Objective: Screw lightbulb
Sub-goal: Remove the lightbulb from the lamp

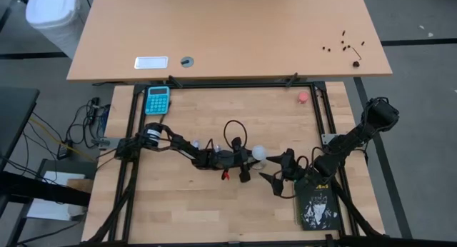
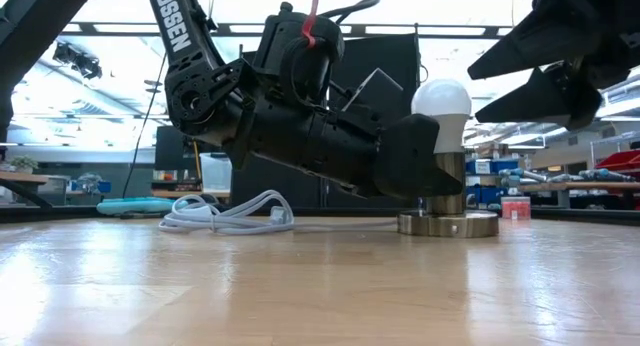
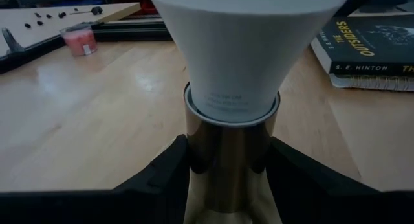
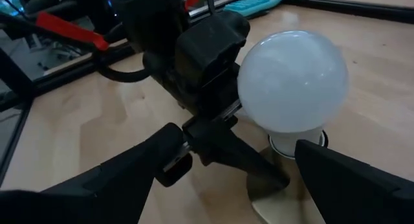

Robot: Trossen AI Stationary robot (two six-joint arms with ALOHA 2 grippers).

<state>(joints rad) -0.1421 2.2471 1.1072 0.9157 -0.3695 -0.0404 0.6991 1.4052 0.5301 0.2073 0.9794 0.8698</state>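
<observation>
Bulb in socket, book reads "THE OUTSIDERS, S. E. HINTON"
Left pincer (image 3: 229, 179) clamps the brass socket (image 2: 447, 201) under the bulb (image 2: 443, 108); right pincer (image 4: 259, 179) gapes wide, empty, beside the bulb; book (image 3: 372, 49) on the bench (image 2: 300, 286).

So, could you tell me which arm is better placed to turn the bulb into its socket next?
The right. Its open gripper hangs just beside the lightbulb, free to close on it, while the left gripper is clamped on the socket, steadying it.

A robotics lab: framed wooden workbench (image 1: 214, 204), cluttered shelves (image 2: 600, 176) behind.
</observation>
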